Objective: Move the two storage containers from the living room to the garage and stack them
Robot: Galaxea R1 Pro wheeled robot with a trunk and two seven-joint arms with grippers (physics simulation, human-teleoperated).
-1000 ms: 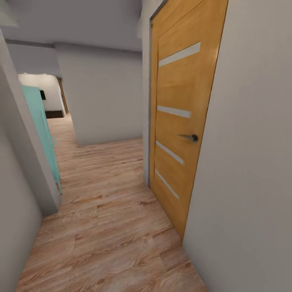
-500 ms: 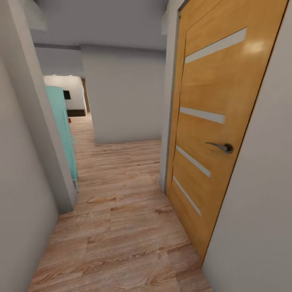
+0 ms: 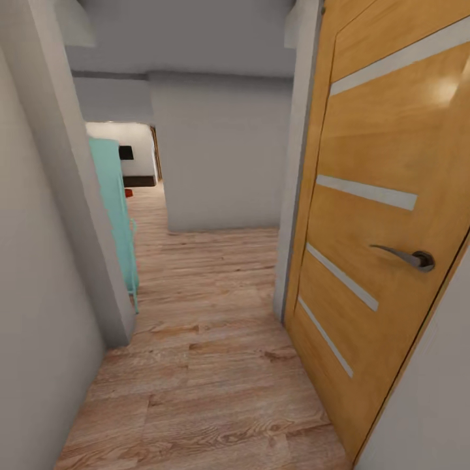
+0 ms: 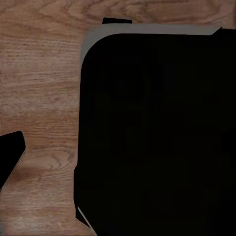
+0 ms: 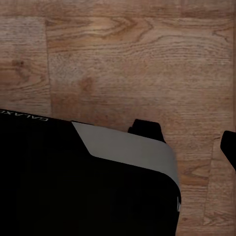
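Observation:
The two storage containers are out of view. I am in a narrow hallway with light wood-plank flooring (image 3: 202, 365). Far down the passage a lit room (image 3: 134, 156) opens, with a small red shape (image 3: 127, 193) on its floor, too small to identify. In the left wrist view one dark fingertip (image 4: 10, 157) hangs over bare planks, beside my black base (image 4: 157, 132). In the right wrist view one dark fingertip (image 5: 229, 147) shows over the planks, above my base (image 5: 73, 182). Nothing is held by either gripper.
A closed orange wooden door (image 3: 385, 215) with pale slats and a metal handle (image 3: 408, 256) stands close on the right. A grey wall (image 3: 39, 274) closes the left side, with a turquoise cabinet (image 3: 121, 209) behind its corner. A grey wall block (image 3: 222, 156) stands ahead.
The camera has moved forward along the hallway. The door now looms larger at the right, and the turquoise cabinet and far room sit nearer the middle of the view.

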